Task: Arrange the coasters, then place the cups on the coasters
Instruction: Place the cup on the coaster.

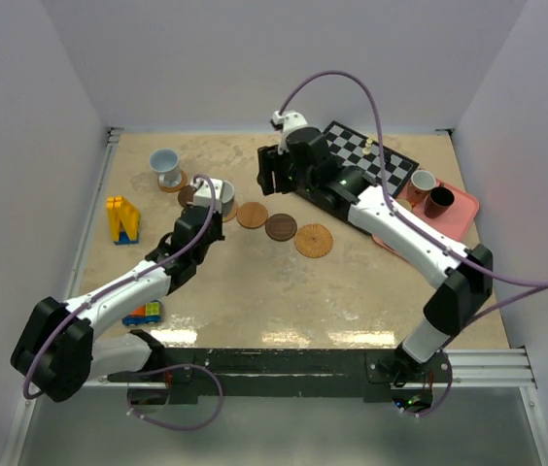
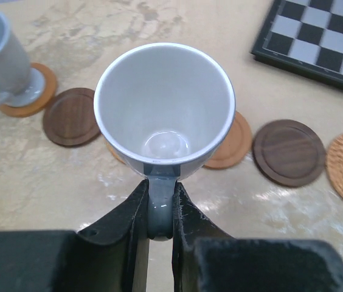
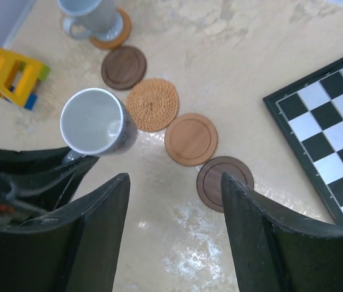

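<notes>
Bright, even overhead light, shadows soft & faint. Glare patches on glossy beige marbled desk (image 3: pixel 177 255) in both wrist views, some near front edge in top view. Close-up right hand (image 3: pixel 174 182) fingers (image 3: pixel 98 243) slightly soft; rest sharp.

we see coasters (image 1: pixel 281 227) in a row, one cup (image 1: pixel 165 161) on the leftmost, a second cup (image 1: pixel 212 192) above the row, the chessboard (image 1: pixel 391 163) behind on the right.

Six coasters (image 1: pixel 252 215) in curved row; pale blue cup (image 1: pixel 165 162) upright on leftmost; grey-white cup (image 2: pixel 165 109) mouth-up, near woven coaster (image 3: pixel 152 104).
</notes>
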Controlling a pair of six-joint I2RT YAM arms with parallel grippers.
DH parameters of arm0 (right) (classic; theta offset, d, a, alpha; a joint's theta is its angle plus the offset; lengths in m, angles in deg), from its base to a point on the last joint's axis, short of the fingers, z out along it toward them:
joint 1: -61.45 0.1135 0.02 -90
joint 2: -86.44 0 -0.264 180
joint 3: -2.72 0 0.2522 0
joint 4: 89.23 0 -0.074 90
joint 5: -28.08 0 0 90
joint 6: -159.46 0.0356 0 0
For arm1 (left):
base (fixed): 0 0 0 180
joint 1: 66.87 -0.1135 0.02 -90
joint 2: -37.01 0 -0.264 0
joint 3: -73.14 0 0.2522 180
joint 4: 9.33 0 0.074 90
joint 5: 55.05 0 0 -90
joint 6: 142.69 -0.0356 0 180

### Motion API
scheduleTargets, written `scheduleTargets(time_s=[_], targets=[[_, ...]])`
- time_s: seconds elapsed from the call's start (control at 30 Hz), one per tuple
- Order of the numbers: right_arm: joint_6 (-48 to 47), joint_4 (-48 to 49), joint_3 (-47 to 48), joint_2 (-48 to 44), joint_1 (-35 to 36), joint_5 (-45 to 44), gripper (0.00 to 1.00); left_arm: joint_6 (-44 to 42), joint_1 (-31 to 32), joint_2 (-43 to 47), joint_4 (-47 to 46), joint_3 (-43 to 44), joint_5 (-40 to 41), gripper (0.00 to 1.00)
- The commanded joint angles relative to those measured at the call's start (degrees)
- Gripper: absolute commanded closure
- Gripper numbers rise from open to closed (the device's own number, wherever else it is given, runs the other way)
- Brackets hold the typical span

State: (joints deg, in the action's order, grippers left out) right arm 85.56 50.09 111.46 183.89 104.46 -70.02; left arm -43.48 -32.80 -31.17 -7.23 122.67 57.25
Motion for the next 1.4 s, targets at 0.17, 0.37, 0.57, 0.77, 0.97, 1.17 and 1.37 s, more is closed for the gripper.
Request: scheduleTargets(time_s=[0.17,0.37,0.57,0.77,0.97,1.17,1.37], targets=[[2.27,16.45,-13.06,-15.79,-1.26,-8.86,0.35,-2.36,-11.73,-5.37,-13.55,2.29,1.26,1.0],[1.57,20.85,-19.12,-23.17,-1.26,-11.15,0.35,-1.74,-17.27,-10.03,-19.79,2.29,-1.64,1.0],[1.74,21.64,-22.11,-25.64,-1.26,-11.33,0.36,-2.0,-20.0,-15.04,-24.72,3.34,-5.42,1.0],[1.74,21.99,-22.82,-25.55,-1.26,-11.59,0.36,-2.44,-21.49,-19.61,-26.92,6.15,-8.33,1.0],[1.66,22.17,-23.17,-25.64,-1.26,-11.85,0.36,-3.06,-22.46,-22.96,-27.27,8.0,-9.38,1.0],[1.92,22.43,-23.79,-26.52,-1.26,-12.2,0.36,-3.24,-23.16,-24.98,-28.06,8.44,-9.65,1.0],[2.01,22.35,-24.31,-27.14,-1.26,-12.2,0.36,-3.32,-23.78,-26.21,-28.07,8.35,-9.82,1.0]])
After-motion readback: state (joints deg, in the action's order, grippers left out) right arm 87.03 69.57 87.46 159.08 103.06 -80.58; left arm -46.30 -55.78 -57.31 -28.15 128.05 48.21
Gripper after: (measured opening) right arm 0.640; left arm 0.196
